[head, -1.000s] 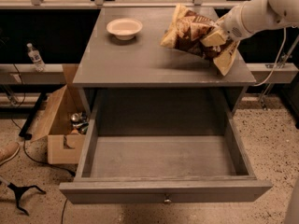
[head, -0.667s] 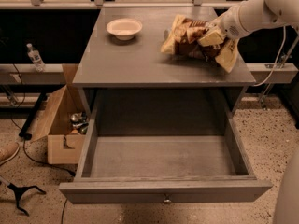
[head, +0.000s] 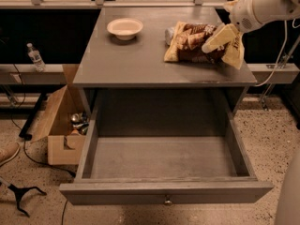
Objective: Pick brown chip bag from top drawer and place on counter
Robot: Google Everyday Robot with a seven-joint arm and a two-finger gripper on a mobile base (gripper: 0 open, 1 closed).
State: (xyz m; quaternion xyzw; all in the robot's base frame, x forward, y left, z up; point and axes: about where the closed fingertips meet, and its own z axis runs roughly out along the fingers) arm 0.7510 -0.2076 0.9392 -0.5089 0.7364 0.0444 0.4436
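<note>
The brown chip bag (head: 192, 43), dark brown with yellow edges, lies on the right side of the grey counter (head: 136, 62). My gripper (head: 212, 42) comes in from the upper right and is wide open at the bag's right end, which stays slightly lifted. The top drawer (head: 164, 158) is pulled fully open below the counter. Its inside is bare, and its small round knob (head: 167, 201) shows on the front panel.
A white bowl (head: 124, 27) sits at the counter's back left. A small pale object (head: 168, 33) peeks from behind the bag. An open cardboard box (head: 63, 125) stands on the floor to the left, a plastic bottle (head: 35, 56) on a ledge beyond it.
The gripper has lowered the chip bag and opened wide. The bag now rests mostly flat on the counter.
</note>
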